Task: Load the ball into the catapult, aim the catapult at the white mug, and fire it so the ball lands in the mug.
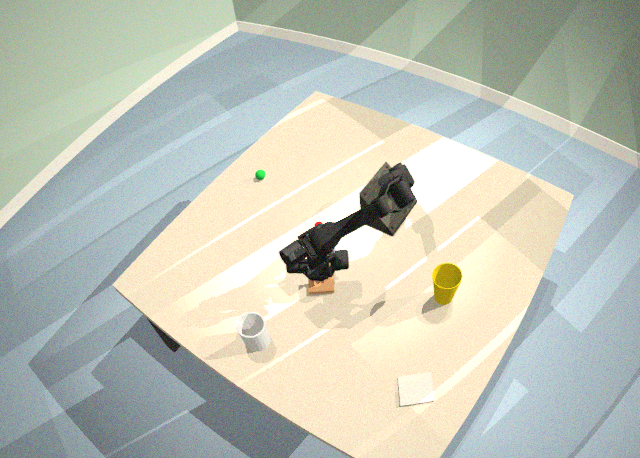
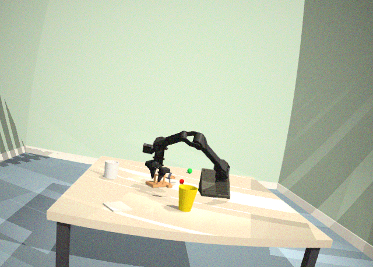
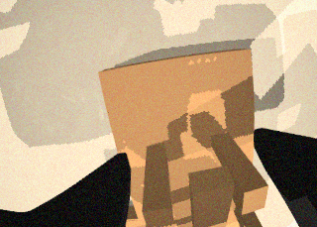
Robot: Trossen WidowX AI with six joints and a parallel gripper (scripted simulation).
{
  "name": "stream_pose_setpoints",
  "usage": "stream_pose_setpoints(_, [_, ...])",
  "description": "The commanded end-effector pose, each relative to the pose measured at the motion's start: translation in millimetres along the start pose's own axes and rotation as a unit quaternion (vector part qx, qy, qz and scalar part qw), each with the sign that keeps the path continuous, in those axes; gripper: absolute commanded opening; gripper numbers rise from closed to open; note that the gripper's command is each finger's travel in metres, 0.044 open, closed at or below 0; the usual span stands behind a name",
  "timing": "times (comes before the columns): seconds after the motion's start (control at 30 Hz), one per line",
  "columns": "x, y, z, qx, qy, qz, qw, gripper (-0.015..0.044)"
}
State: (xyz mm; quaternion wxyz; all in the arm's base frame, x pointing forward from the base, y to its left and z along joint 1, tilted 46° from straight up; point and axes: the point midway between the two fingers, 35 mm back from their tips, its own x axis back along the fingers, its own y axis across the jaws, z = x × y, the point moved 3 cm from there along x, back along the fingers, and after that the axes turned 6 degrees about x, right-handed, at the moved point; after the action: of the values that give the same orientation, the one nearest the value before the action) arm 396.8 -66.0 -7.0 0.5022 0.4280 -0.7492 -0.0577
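Observation:
The orange wooden catapult [image 1: 321,288] [image 2: 156,184] [image 3: 144,95] stands on the table beneath the arm. My gripper [image 1: 319,273] [image 2: 156,179] [image 3: 193,151] points down over it. Its fingers are open, one on each side of the catapult's uprights; contact is not clear. A red ball [image 2: 181,181] is beside the catapult, on its robot-base side; whether it sits in the launching cup is hidden. A green ball [image 1: 260,174] [image 2: 189,171] lies farther away on the table. The white mug [image 1: 258,338] [image 2: 111,170] stands upright on the other side of the catapult.
A yellow cup [image 1: 445,286] [image 2: 186,199] stands upright on the table, well away from the catapult. A flat white square [image 1: 415,389] [image 2: 116,206] lies near a table edge. The robot's base [image 2: 210,188] is on the table beyond the red ball.

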Motion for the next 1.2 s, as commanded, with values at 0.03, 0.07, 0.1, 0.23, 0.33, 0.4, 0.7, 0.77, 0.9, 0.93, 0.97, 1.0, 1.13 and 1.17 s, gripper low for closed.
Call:
stream_pose_setpoints(0.03, [0, 0, 0, 0.000, 0.000, 0.000, 1.000, 0.0177])
stream_pose_setpoints(0.07, [0, 0, 0, 0.000, 0.000, 0.000, 1.000, 0.0151])
stream_pose_setpoints(0.1, [0, 0, 0, 0.000, 0.000, 0.000, 1.000, 0.0125])
stream_pose_setpoints(0.23, [0, 0, 0, 0.000, 0.000, 0.000, 1.000, 0.0098])
stream_pose_setpoints(0.33, [11, -1, 0, 0.000, 0.000, 0.000, 1.000, 0.0039])
stream_pose_setpoints(0.4, [39, -1, 0, 0.000, 0.001, 0.000, 1.000, 0.0000])
stream_pose_setpoints(0.7, [50, 0, 0, -0.043, 0.000, 0.000, 0.999, 0.0000])
stream_pose_setpoints(0.77, [50, -1, 0, -0.077, 0.000, 0.000, 0.997, 0.0000])
stream_pose_setpoints(0.9, [49, -1, 0, -0.146, -0.001, 0.000, 0.989, 0.0000])
stream_pose_setpoints(0.93, [49, -2, 0, -0.163, -0.001, 0.000, 0.987, 0.0000])
stream_pose_setpoints(0.97, [49, -2, 0, -0.180, -0.001, 0.000, 0.984, 0.0000])
stream_pose_setpoints(1.0, [49, -3, 0, -0.197, -0.001, 0.000, 0.980, 0.0000])
stream_pose_setpoints(1.13, [48, -6, 1, -0.264, -0.002, -0.001, 0.965, 0.0000])
stream_pose_setpoints(1.17, [48, -7, 1, -0.280, -0.002, -0.001, 0.960, 0.0000])
